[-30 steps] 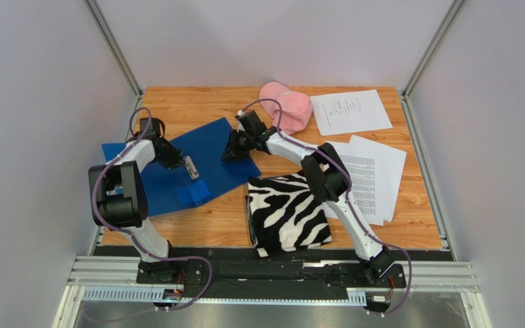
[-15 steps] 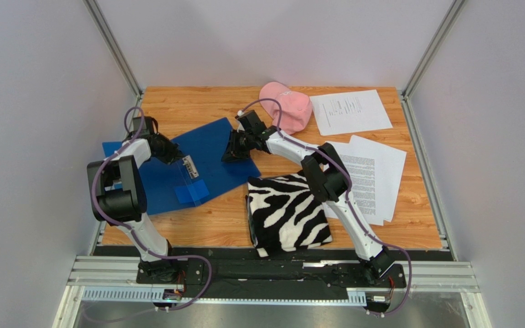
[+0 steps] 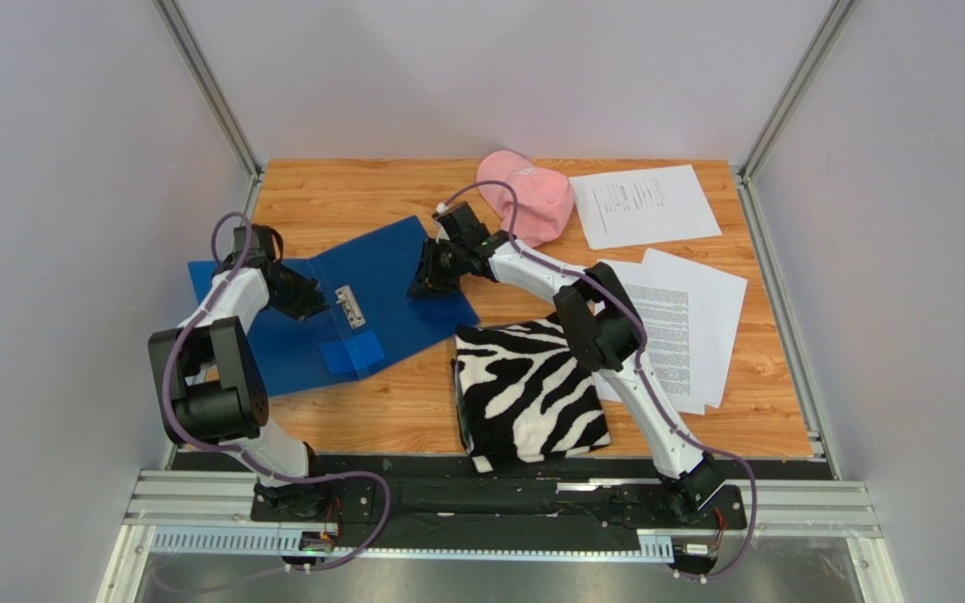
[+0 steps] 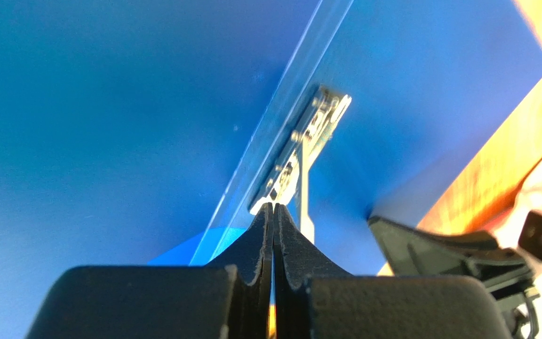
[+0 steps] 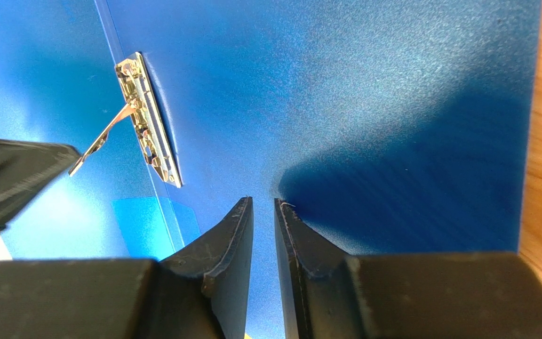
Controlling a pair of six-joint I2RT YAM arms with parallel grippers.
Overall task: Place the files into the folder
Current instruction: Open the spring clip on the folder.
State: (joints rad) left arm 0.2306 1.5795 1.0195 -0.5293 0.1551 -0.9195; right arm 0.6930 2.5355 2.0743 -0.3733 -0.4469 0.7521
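Wooden surface [image 3: 362,207] inside a grey-walled booth, seen from above.

Folder [image 3: 387,270]: blue, lying open and flat on the left-centre part of the surface, turned at an angle. A metal clip [image 3: 349,307] sits along the fold between the two halves. A paler blue patch [image 3: 352,356] is on the inside near the front edge.
- left wrist view: folder [image 4: 111,106] fills the frame, clip [image 4: 298,155] just beyond the fingertips.
- right wrist view: folder [image 5: 359,92] again, clip [image 5: 146,131] with one thin lever lifted off it.

Left jaws: pressed fully together, nothing between them, low over the left half of the folder and pointing at the clip. Left arm [image 3: 236,295] reaches in from the left side.

Right jaws: narrow gap, nothing in it, blue shows through. Tips are down on the right half of the folder and seem to touch it. Right arm [image 3: 532,270] stretches across from the right.

Files [image 3: 689,314]: white printed sheets, overlapping loosely on the right side of the surface, well apart from the folder. One more sheet [image 3: 645,205] lies alone at the back right.

Other things: zebra-striped cloth [image 3: 528,390], folded, at the front centre between folder and files, its left corner just beside the folder's near right edge. Pink cap [image 3: 528,195] at the back centre, near the lone sheet.
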